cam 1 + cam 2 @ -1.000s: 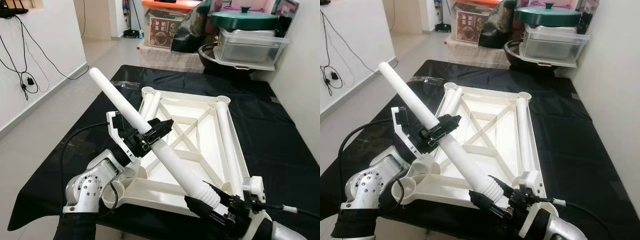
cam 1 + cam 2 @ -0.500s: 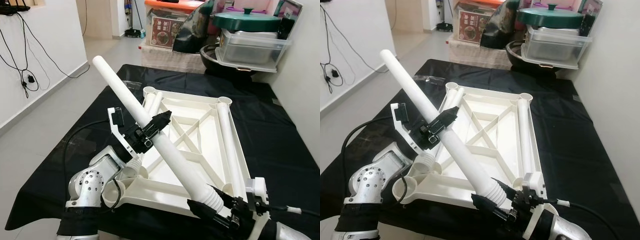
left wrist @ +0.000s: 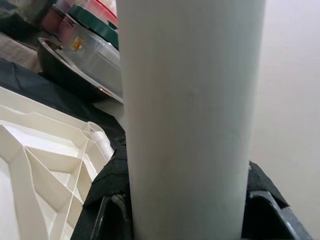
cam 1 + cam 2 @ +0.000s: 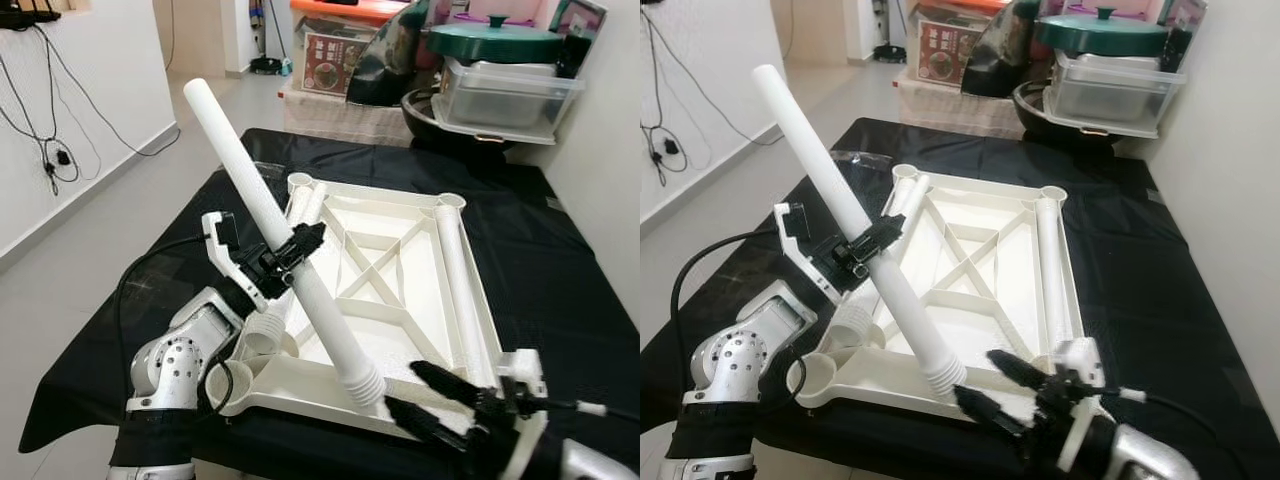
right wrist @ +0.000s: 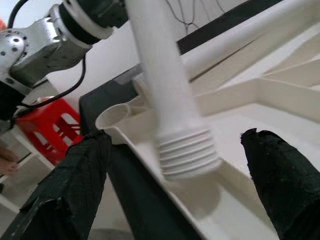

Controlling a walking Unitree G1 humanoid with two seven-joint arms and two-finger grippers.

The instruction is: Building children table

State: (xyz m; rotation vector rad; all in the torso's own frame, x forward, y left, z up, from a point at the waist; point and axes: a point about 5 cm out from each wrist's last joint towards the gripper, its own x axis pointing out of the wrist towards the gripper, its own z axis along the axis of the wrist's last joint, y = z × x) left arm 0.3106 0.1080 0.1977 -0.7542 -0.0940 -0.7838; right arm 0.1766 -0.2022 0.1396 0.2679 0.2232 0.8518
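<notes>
The white table top [image 4: 300, 388] lies upside down on the black-covered table. My left gripper [image 4: 297, 250] is shut on a long white table leg [image 4: 325, 320] around its middle, holding it steeply tilted. The leg's threaded end [image 4: 365, 385] rests low at the table top's front rim, beside the empty front-left corner socket [image 4: 228, 385]. My right gripper [image 4: 428, 400] is open just right of that end, with its fingers [image 5: 75, 180] spread on either side of the threads [image 5: 187, 155] and not touching them. In the left wrist view the leg [image 3: 190, 120] sits between black fingers.
Three more white legs lie inside the table top, one along its right side [image 4: 455, 280] and two along its left [image 4: 308, 205]. Storage boxes and a green-lidded pot [image 4: 490, 40] stand behind the table. A wall runs along the right. A red stool [image 5: 45, 125] stands beside the table.
My right gripper has let go of the leg's threaded end and opened, drawing back slightly. The left gripper has tipped the leg more upright, and its threaded end has swung left.
</notes>
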